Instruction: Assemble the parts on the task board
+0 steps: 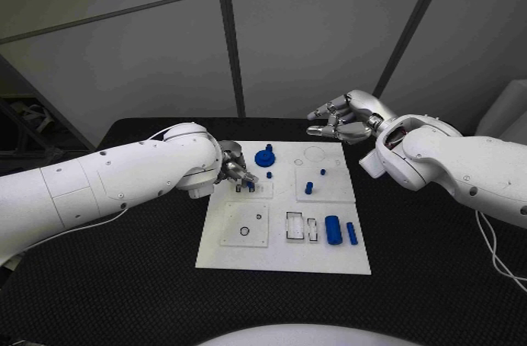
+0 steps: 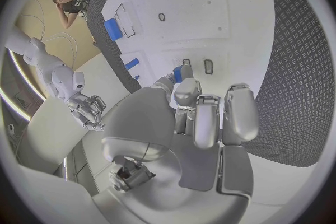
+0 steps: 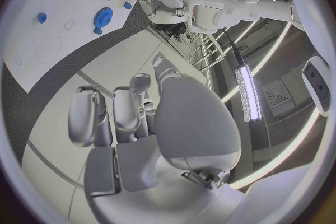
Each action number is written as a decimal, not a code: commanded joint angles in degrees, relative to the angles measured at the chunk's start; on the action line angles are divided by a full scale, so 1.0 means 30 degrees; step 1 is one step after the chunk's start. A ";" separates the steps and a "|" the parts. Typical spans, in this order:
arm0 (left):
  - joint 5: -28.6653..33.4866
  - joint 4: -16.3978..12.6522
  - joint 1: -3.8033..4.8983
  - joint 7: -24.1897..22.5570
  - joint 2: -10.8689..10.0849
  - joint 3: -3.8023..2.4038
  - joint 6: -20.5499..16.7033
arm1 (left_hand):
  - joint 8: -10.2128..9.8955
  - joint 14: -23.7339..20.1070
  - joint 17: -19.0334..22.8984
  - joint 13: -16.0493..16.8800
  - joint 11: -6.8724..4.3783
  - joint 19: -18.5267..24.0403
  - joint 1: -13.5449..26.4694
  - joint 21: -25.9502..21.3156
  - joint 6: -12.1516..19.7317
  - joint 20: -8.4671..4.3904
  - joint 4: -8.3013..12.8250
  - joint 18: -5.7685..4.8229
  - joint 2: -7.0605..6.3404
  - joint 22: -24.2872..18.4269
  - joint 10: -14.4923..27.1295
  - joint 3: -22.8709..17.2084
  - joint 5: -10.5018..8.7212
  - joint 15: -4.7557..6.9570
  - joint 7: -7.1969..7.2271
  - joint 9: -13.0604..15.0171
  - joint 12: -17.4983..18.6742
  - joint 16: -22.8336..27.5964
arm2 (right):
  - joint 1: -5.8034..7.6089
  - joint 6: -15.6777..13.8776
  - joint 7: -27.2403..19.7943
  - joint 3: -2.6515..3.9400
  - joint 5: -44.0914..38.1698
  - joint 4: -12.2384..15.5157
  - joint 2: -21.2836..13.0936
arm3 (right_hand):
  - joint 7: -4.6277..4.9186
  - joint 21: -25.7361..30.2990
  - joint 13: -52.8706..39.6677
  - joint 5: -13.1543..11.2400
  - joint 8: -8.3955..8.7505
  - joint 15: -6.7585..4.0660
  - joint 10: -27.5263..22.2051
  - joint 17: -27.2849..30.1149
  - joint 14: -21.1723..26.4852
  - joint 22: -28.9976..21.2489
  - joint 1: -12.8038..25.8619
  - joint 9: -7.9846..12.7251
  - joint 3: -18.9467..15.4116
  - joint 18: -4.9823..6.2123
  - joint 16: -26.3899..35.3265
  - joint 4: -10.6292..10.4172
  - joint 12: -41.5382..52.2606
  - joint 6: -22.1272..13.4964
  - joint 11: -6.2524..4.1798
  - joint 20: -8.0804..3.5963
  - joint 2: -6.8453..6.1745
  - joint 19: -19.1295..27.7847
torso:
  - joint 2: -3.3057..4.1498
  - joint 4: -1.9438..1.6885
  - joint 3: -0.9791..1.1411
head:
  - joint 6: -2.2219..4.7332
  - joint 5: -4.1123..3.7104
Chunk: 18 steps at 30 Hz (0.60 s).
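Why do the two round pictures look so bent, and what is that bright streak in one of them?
Both wrist views come through fisheye lenses, so straight edges curve: in the left wrist view the white board bulges. In the right wrist view the streak is a long lamp, glaring white. The head view is straight-lined and dim, with the left hand shading the board beneath it.

Left hand over the white board, fingertips pinching a small blue part; blue cylinder near the board's edge; black table alongside.
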<state>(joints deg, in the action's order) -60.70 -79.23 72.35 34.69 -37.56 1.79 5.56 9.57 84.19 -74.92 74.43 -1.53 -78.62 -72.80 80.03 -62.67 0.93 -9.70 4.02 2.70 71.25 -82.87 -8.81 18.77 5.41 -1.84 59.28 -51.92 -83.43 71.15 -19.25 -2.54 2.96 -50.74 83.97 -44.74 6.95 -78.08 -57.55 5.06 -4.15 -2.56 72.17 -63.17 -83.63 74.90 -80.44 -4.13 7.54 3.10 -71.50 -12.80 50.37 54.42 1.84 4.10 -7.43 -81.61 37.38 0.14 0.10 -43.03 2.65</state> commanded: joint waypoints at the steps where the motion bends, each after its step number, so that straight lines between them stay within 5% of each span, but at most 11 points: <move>1: -0.0903 -0.0001 0.0014 -0.0252 0.0083 -0.0007 0.0011 | -0.0084 0.1309 -0.2177 0.0015 -0.0228 -0.0118 0.0137 0.0102 -0.0122 0.0033 0.3825 0.0028 0.0011 0.0032 -0.0354 -0.3910 -0.0011 0.0028 0.0012 0.0015 -0.0054 -0.0055 | 0.0037 0.0117 -0.0189 0.0010 -0.0910 0.0000 0.0035 | -0.0045 -0.0038 -0.0030 0.0113 0.0092 0.0046 0.0113 -0.0017 -0.0175 0.0695 0.0047 0.0021 -0.0033 0.0087 0.0087 0.0043 0.0060 0.0122 0.0020 -0.0038 0.0147 -0.0132 | -0.0002 -0.0013 0.0002 | -0.0040 -0.0011; 18: -0.3079 0.0237 -0.0084 -0.0583 0.0366 0.0032 0.0800 | -0.0213 0.1319 -0.2233 0.0097 -0.0226 -0.0031 0.0434 0.0015 -0.0214 0.0057 0.4285 0.0052 -0.0381 -0.0053 -0.0389 -0.4671 -0.0066 -0.0005 0.0007 0.0279 0.0143 -0.0105 | 0.0034 0.0171 -0.0210 0.0008 -0.1102 -0.0069 0.0111 | -0.0045 -0.0060 -0.0036 0.0131 0.0090 0.0046 0.0136 -0.0045 -0.0193 0.0727 0.0115 0.0020 -0.0053 0.0078 0.0081 0.0005 0.0091 0.0143 0.0021 -0.0042 0.0163 -0.0163 | -0.0005 -0.0010 -0.0004 | -0.0143 -0.0028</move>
<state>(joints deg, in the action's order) -67.25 -78.52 72.04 33.67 -36.53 1.91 6.66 9.16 84.31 -74.92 74.65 -1.75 -78.61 -71.91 80.02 -63.08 0.93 -8.67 4.02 1.81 71.17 -83.10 -10.78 18.59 5.28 -1.84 60.07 -51.67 -83.43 71.14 -19.09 -2.59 2.95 -53.53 83.74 -44.47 6.95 -78.08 -57.62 5.05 -4.15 -2.56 72.17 -63.21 -83.63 74.90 -80.43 -4.13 7.54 3.10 -71.50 -12.80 50.36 54.42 1.84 3.97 -7.41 -81.74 37.38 0.14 0.08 -43.43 2.58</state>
